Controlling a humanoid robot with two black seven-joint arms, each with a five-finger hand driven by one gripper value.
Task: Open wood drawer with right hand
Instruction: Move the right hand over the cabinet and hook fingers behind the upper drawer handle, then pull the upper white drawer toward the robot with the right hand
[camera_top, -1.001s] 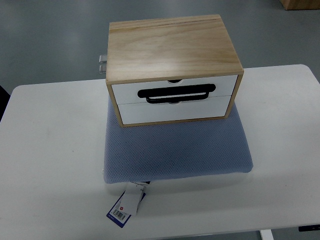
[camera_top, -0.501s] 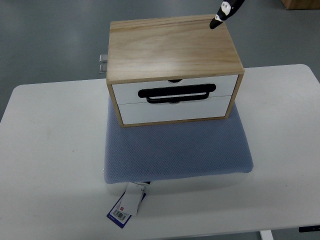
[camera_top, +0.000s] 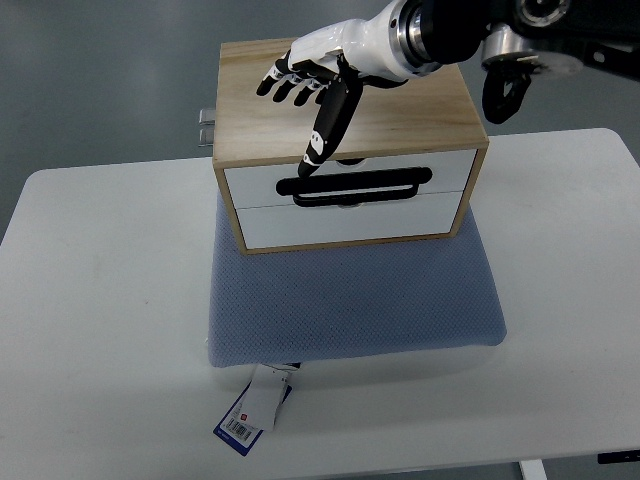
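A light wooden drawer box (camera_top: 345, 95) stands on a blue-grey cushion (camera_top: 352, 300) on the white table (camera_top: 100, 300). Its white front has two drawers, upper (camera_top: 440, 168) and lower (camera_top: 350, 222), both closed, with a black bar handle (camera_top: 355, 186) across their seam. My right hand (camera_top: 310, 85) reaches in from the upper right and hovers over the box's top left part. Its fingers are spread and hold nothing. One black-tipped finger (camera_top: 312, 155) points down at the left end of the handle. The left hand does not show.
A white and blue tag (camera_top: 250, 412) hangs from the cushion's front edge onto the table. A small metal bracket (camera_top: 205, 127) sticks out behind the box on the left. Grey floor lies beyond the table's far edge.
My right arm has swept in from the top right across the box's top. Earlier only a fingertip showed; now the whole hand hangs over the box's left front.
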